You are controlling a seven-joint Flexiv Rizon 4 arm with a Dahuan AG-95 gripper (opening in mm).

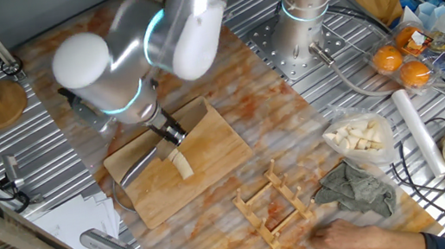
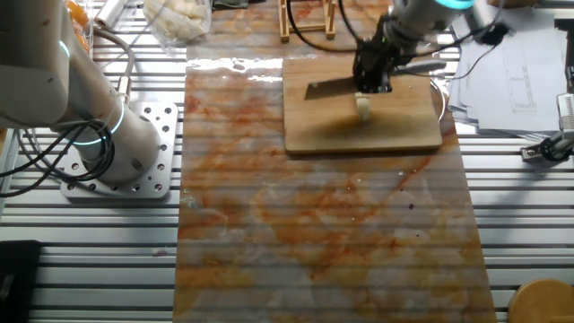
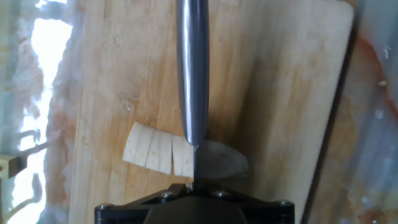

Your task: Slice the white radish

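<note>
The white radish (image 1: 181, 164) lies on the wooden cutting board (image 1: 206, 131) as a short cream stick. In the hand view the white radish (image 3: 154, 149) shows cut lines that split it into a few slices lying side by side. My gripper (image 1: 172, 134) is shut on a knife, whose blade (image 1: 138, 166) reaches right over the board. In the hand view the knife (image 3: 191, 68) runs up the middle and its edge meets the radish near its middle. The other fixed view shows the gripper (image 2: 374, 75), the knife (image 2: 332, 87) and the radish (image 2: 364, 109) on the board (image 2: 395, 126).
A clear bag of pale cut pieces (image 1: 359, 136) lies right of the board. A wooden rack (image 1: 273, 205), a grey cloth (image 1: 356, 189) and a person's hand (image 1: 352, 237) are at the front. A second arm's base (image 2: 108, 135), oranges (image 1: 402, 64) and a film roll (image 1: 420, 132) stand around.
</note>
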